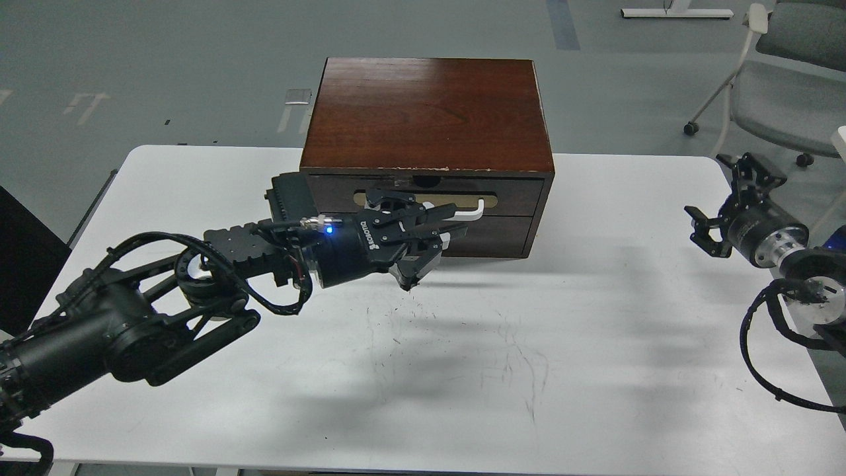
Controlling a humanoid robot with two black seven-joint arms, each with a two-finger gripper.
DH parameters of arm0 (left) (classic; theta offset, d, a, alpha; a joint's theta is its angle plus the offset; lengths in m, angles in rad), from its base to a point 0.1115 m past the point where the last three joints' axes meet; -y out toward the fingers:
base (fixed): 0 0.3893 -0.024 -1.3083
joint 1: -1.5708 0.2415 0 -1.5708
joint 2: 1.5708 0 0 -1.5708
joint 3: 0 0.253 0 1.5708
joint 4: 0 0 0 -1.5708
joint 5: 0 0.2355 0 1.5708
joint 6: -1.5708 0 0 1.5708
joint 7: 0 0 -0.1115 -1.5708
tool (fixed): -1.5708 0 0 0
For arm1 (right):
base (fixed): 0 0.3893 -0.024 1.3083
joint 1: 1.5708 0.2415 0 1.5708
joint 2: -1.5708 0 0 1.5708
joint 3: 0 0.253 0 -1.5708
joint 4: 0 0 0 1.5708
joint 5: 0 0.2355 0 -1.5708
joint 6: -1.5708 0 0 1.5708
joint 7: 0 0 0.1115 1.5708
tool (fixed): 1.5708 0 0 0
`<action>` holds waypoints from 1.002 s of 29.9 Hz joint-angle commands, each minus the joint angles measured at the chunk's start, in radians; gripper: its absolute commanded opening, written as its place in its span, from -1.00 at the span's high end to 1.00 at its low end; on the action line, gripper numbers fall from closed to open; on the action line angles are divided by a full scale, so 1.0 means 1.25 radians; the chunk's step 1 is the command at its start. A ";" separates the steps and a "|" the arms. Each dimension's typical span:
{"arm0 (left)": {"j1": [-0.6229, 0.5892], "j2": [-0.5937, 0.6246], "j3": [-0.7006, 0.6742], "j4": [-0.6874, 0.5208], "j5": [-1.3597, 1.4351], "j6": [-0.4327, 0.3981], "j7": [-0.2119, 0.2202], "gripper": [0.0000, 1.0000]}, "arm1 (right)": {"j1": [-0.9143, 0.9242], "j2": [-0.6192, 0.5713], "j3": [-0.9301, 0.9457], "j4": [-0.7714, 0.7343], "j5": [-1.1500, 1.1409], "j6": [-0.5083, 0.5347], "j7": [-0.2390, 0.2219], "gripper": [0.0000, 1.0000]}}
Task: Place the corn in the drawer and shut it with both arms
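The dark brown drawer (519,188) with the white bar handle (473,210) on a tan plate sits flush in the wooden cabinet (429,112). The corn is out of view. My left gripper (437,246) is open just in front of the drawer front, at the left half of the handle, with its upper fingers overlapping the handle and holding nothing. My right gripper (726,197) is open and empty, raised above the table's right edge, well to the right of the cabinet.
The cabinet stands at the back middle of the white table (462,370). A plain handle-less drawer front (505,233) lies under the handled one. An office chair (786,99) stands on the floor at the back right.
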 commanded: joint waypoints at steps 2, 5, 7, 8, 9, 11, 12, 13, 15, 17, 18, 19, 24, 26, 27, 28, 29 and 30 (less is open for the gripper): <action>-0.004 0.039 -0.086 0.031 -0.412 -0.005 -0.009 -0.96 | 0.035 -0.007 0.001 0.034 0.000 0.018 0.062 -1.00; -0.009 0.039 -0.125 0.181 -0.651 -0.025 -0.009 -0.96 | 0.045 -0.005 0.001 0.070 0.000 0.022 0.062 -1.00; -0.021 0.038 -0.123 0.251 -0.731 -0.046 -0.009 -0.96 | 0.046 -0.002 0.001 0.082 -0.001 0.022 0.062 -1.00; -0.035 0.038 -0.118 0.321 -0.807 -0.081 -0.009 -0.96 | 0.049 0.003 0.001 0.089 0.000 0.022 0.062 -1.00; -0.039 0.038 -0.117 0.358 -0.843 -0.106 -0.009 -0.96 | 0.054 0.005 0.001 0.089 -0.001 0.022 0.062 -1.00; -0.037 0.030 -0.122 0.483 -0.975 -0.227 0.029 -0.96 | 0.065 0.018 0.001 0.092 -0.001 0.022 0.062 -1.00; -0.036 0.030 -0.122 0.509 -1.011 -0.249 0.054 -0.96 | 0.065 0.027 0.001 0.092 -0.001 0.022 0.062 -1.00; -0.036 0.027 -0.125 0.531 -1.046 -0.269 0.085 -0.96 | 0.066 0.034 0.001 0.093 -0.001 0.022 0.062 -1.00; -0.029 0.012 -0.122 0.560 -1.175 -0.308 0.189 -0.96 | 0.066 0.046 0.001 0.094 -0.001 0.022 0.062 -1.00; -0.017 0.018 -0.118 0.560 -1.230 -0.317 0.209 -0.96 | 0.066 0.048 0.001 0.094 -0.002 0.022 0.062 -1.00; -0.013 0.018 -0.118 0.560 -1.237 -0.317 0.209 -0.96 | 0.066 0.049 0.001 0.094 -0.002 0.022 0.062 -1.00; -0.010 0.019 -0.118 0.560 -1.240 -0.317 0.209 -0.96 | 0.066 0.049 0.000 0.094 -0.002 0.022 0.062 -1.00; -0.012 0.018 -0.118 0.558 -1.240 -0.327 0.198 -0.96 | 0.064 0.049 -0.014 0.093 -0.016 0.017 0.062 -1.00; -0.012 0.017 -0.118 0.558 -1.241 -0.329 0.193 -0.96 | 0.064 0.048 -0.015 0.095 -0.031 0.017 0.062 -1.00; -0.013 0.016 -0.120 0.557 -1.242 -0.334 0.189 -0.96 | 0.061 0.043 -0.015 0.103 -0.043 0.018 0.062 -1.00; -0.014 0.016 -0.120 0.556 -1.244 -0.339 0.186 -0.96 | 0.057 0.037 -0.012 0.113 -0.045 0.016 0.062 -1.00; -0.014 0.016 -0.120 0.552 -1.244 -0.342 0.184 -0.96 | 0.055 0.036 -0.012 0.115 -0.047 0.014 0.062 -1.00; -0.014 0.017 -0.120 0.540 -1.244 -0.343 0.181 -0.96 | 0.053 0.035 -0.012 0.119 -0.045 0.011 0.062 -1.00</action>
